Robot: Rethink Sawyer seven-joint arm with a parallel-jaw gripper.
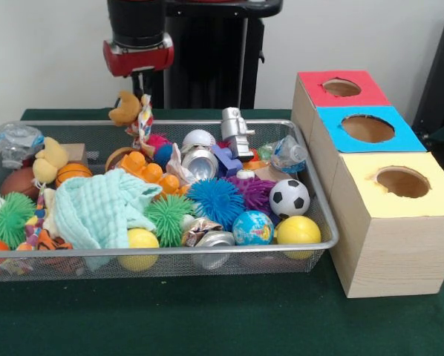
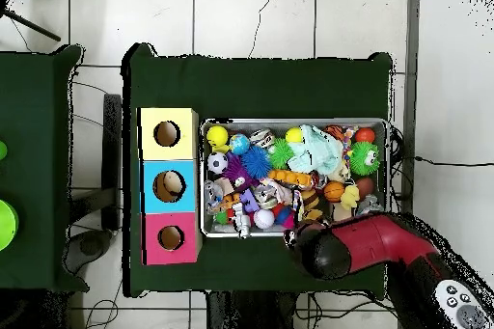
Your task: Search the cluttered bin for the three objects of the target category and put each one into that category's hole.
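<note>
My gripper [image 1: 139, 83] hangs above the far rim of the wire mesh bin [image 1: 207, 250], left of its middle. It is shut on a tan plush toy with a coloured cloth body [image 1: 127, 110], which dangles clear of the pile. Right of the bin stand three wooden boxes with round holes: red-topped [image 1: 341, 87], blue-topped [image 1: 367, 127] and yellow-topped [image 1: 404, 182]. In the overhead view the red arm head [image 2: 328, 248] covers the gripper and part of the toy at the bin's [image 2: 294, 123] lower edge.
The bin is heaped with a soccer ball [image 1: 289, 197], yellow balls [image 1: 298, 231], a globe ball [image 1: 252, 227], blue [image 1: 216, 200] and green [image 1: 168, 216] spiky balls, a mint cloth [image 1: 103, 208], a silver robot figure [image 1: 237, 132], a can [image 1: 200, 163] and crushed bottles [image 1: 287, 153].
</note>
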